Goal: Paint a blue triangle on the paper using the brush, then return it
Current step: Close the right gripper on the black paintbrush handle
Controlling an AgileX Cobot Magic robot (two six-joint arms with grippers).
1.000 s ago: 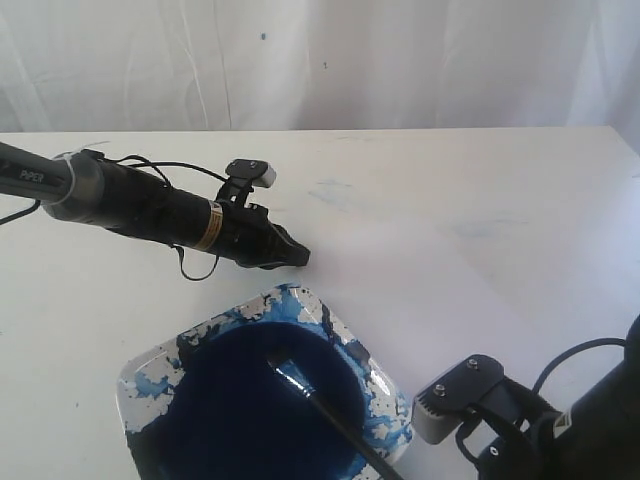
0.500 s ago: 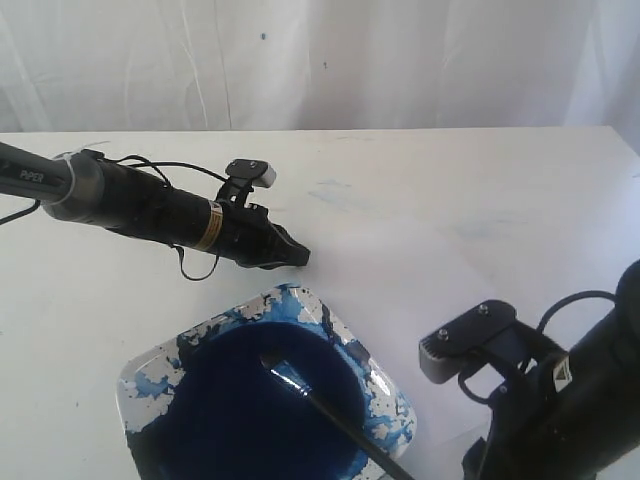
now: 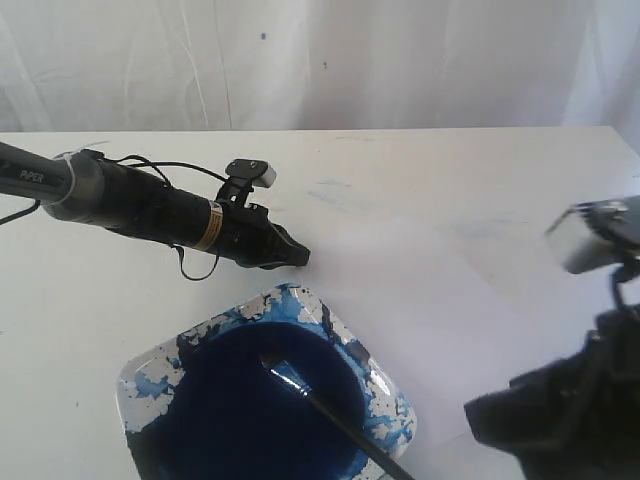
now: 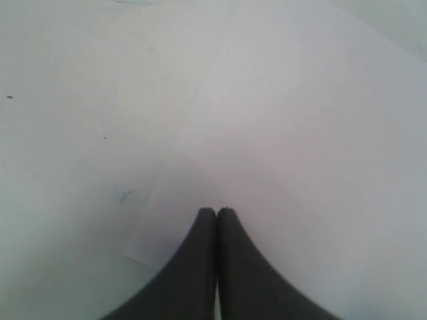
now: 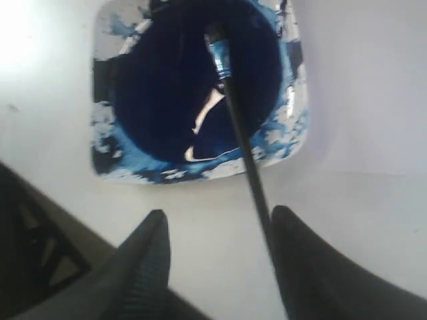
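The black-handled brush [image 3: 330, 410] lies in the paint dish [image 3: 150, 372], its bristles in the dark blue pool and its handle sloping out over the near rim. My right gripper [image 5: 220, 215] is open above the table by that rim. The brush handle [image 5: 248, 167] runs between its fingers, close along the inner side of one finger [image 5: 300, 253]. My left gripper [image 4: 217, 213] is shut and empty, its tips [image 3: 298, 257] resting on the white paper [image 4: 300, 147] near a corner. What shows of the paper [image 3: 420, 290] is blank. No blue triangle is in view.
The square white dish [image 5: 101, 120], splotched with blue, stands at the table's near edge, left of the paper. The left arm [image 3: 150, 210] lies low across the table from the left. The right arm [image 3: 580, 410] fills the lower right corner. A white curtain hangs behind the table.
In the exterior view the right arm has risen and swung toward the right edge. The brush tip shifted slightly left in the dish. The left arm has not moved.
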